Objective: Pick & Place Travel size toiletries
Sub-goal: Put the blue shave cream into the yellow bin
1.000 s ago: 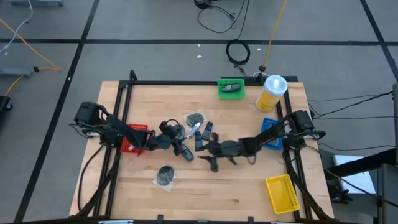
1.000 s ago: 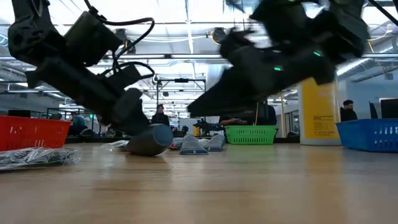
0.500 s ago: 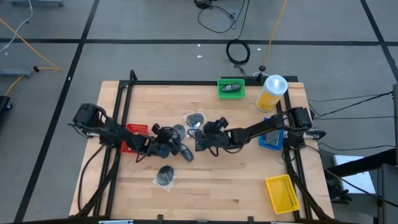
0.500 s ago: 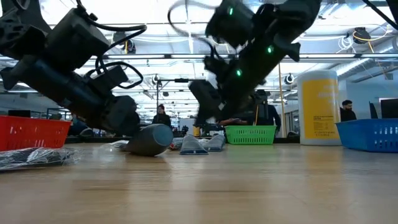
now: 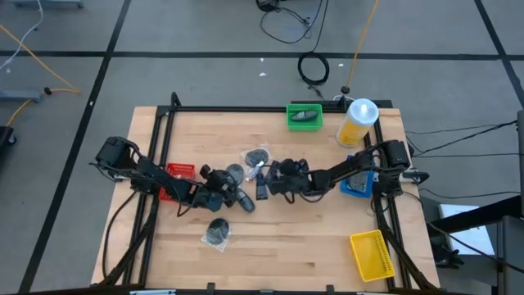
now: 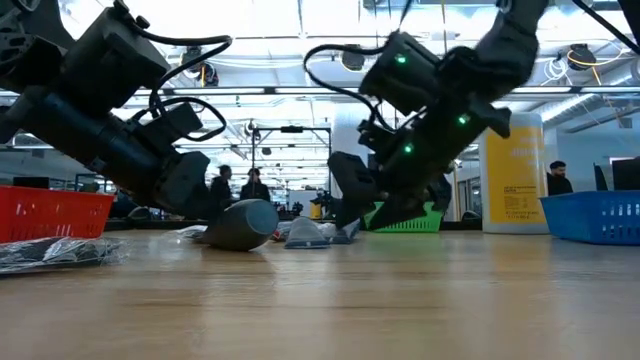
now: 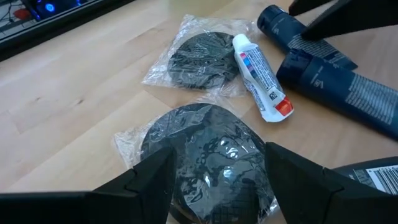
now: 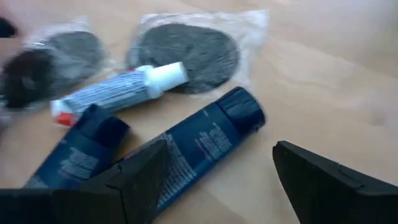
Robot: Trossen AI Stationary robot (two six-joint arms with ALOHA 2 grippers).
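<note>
The toiletries lie in a loose group mid-table. Two dark round packets in clear wrap (image 7: 202, 56) (image 7: 205, 162), a small white tube (image 7: 260, 78) and dark blue tubes (image 8: 199, 143) (image 8: 81, 155) all rest flat on the wood. A third packet (image 5: 217, 232) lies nearer the front edge. My left gripper (image 7: 217, 180) is open, its fingers standing either side of the nearer packet, just above it. My right gripper (image 8: 227, 180) is open and slants down over the blue tubes (image 5: 262, 187), coming from the right.
A red basket (image 5: 176, 174) sits under my left arm and a blue basket (image 5: 356, 179) under my right arm. A green basket (image 5: 304, 116) and a tall yellow bottle (image 5: 358, 121) stand at the far edge, and a yellow basket (image 5: 370, 252) sits at the near right. Another dark tube (image 5: 244, 201) lies beside my left gripper.
My right gripper has swung from the table's middle toward the far edge and over the blue tubes, rolling its wrist and tipping lower. My left gripper has shifted slightly toward the table's left. The toiletries have stayed where they lay.
</note>
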